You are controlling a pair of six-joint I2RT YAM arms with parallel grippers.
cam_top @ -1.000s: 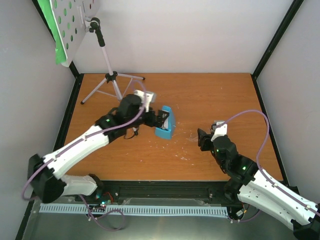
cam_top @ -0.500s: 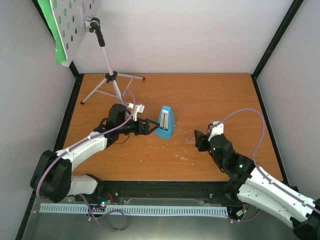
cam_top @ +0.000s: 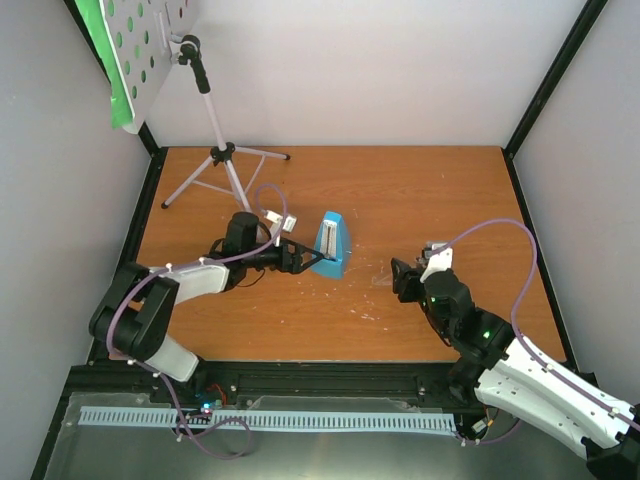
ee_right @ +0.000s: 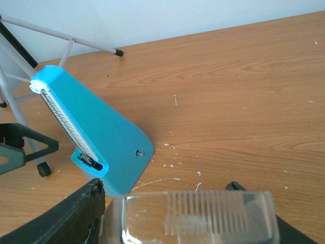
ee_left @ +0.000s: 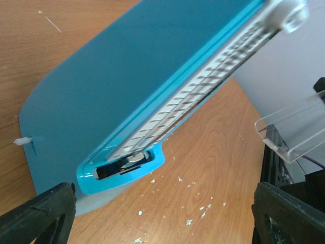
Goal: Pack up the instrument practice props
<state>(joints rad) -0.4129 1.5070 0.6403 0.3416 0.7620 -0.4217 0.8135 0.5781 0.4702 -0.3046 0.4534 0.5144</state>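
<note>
The small blue pyramid metronome [cam_top: 331, 245] stands upright on the wooden table, and fills the upper left of the left wrist view [ee_left: 127, 86]. My left gripper [cam_top: 300, 259] lies low just left of it, open, with its fingers [ee_left: 38, 213] wide apart and nothing gripped. My right gripper [cam_top: 404, 280] sits to the metronome's right, shut on a clear plastic piece [ee_right: 203, 218]. The silver tripod music stand [cam_top: 222, 160] stands at the back left. Its grey perforated tray [cam_top: 150, 45] carries a green page [cam_top: 100, 40].
Black frame posts and pale walls close in the table on three sides. A tripod leg [ee_right: 66, 38] reaches toward the metronome [ee_right: 96, 132]. White flecks [cam_top: 375, 280] dot the wood between the grippers. Purple cables loop over both arms.
My left gripper has come down beside the metronome, the arm folding low. The metronome stayed standing. The right arm barely moved.
</note>
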